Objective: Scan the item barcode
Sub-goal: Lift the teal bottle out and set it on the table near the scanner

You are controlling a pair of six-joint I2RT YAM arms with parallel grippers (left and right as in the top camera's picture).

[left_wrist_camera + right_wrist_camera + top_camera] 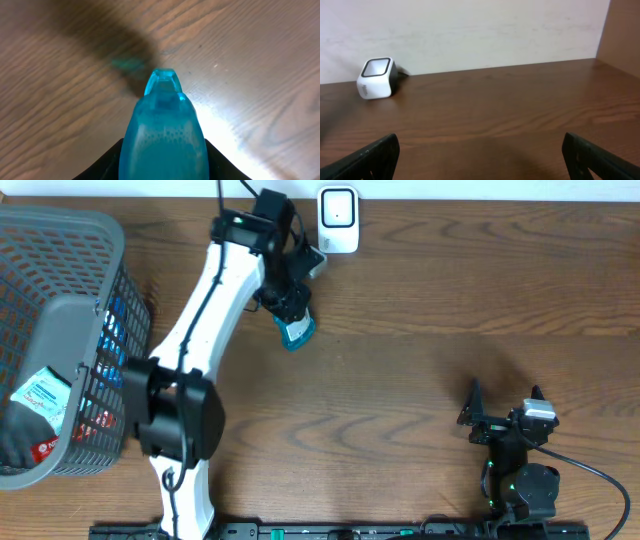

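My left tool [291, 310] is clenched on the translucent teal plastic container [297, 332], over the brown wooden counter [420, 380], at seven o'clock from the white boxy scanner [338, 220]. I judge this the presenting step; next, its barcode must face the scanner window. My right tool [504, 402] sits released.
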